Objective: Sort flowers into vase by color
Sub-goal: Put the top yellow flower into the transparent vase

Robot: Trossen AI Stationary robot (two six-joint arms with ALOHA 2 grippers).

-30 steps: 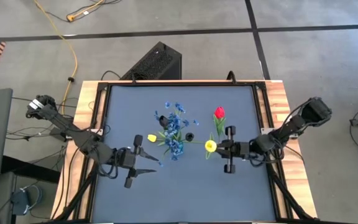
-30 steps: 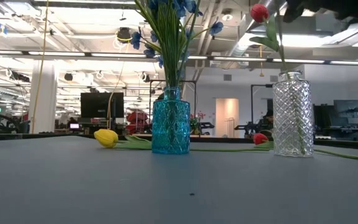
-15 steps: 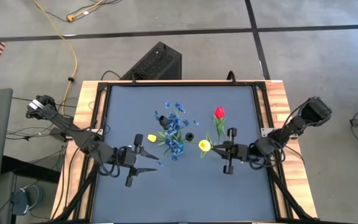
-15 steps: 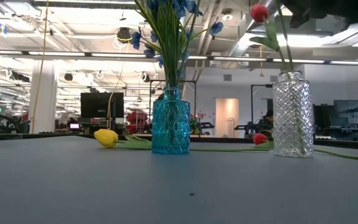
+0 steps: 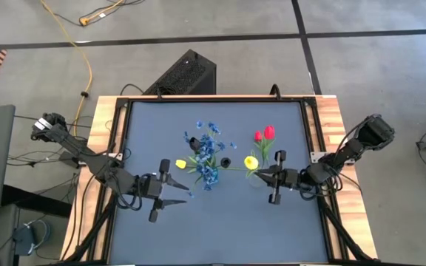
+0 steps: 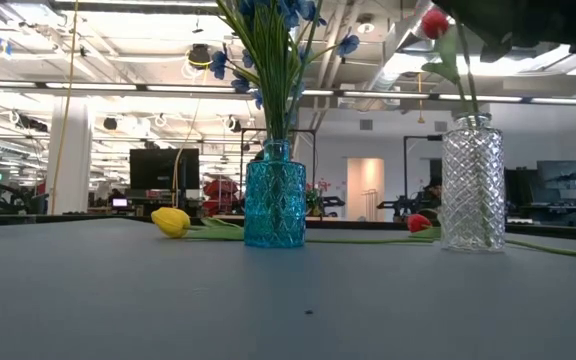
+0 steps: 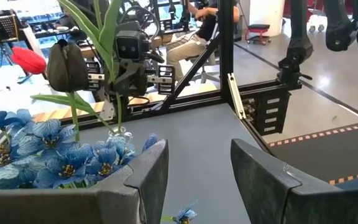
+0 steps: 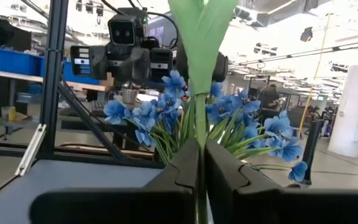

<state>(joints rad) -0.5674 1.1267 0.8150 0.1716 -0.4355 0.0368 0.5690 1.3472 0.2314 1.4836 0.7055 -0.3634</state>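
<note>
My right gripper (image 5: 272,176) is shut on a yellow tulip (image 5: 251,162), beside the clear glass vase (image 6: 471,183). One red tulip (image 6: 434,22) stands in that vase. Another red tulip (image 6: 419,222) and a second yellow tulip (image 6: 171,221) lie on the table mat. The blue sprays (image 5: 206,157) stand in the blue vase (image 6: 274,205). My left gripper (image 5: 161,193) waits open near the blue sprays, on their left and nearer the near edge. In the left wrist view its fingers (image 7: 197,180) face the blue sprays (image 7: 48,155). My right gripper pinches the yellow tulip's green stem (image 8: 196,134) between its two fingers. They come level from the table's right and lie across the stem. The tulip is upright and lifted, with its leaves (image 8: 202,25) rising above the fingers. The stem's lower end is hidden.
Long green stems (image 6: 368,240) lie across the mat behind the vases. One small blue blossom hangs from the sprays near my left gripper. The mat's near half (image 5: 220,229) holds nothing else. Wooden borders (image 5: 331,140) edge the table.
My right gripper has carried the yellow tulip a little toward the far edge and the clear vase, and has come lower in the low view. The red tulip standing in the clear vase has swung toward the table's right.
</note>
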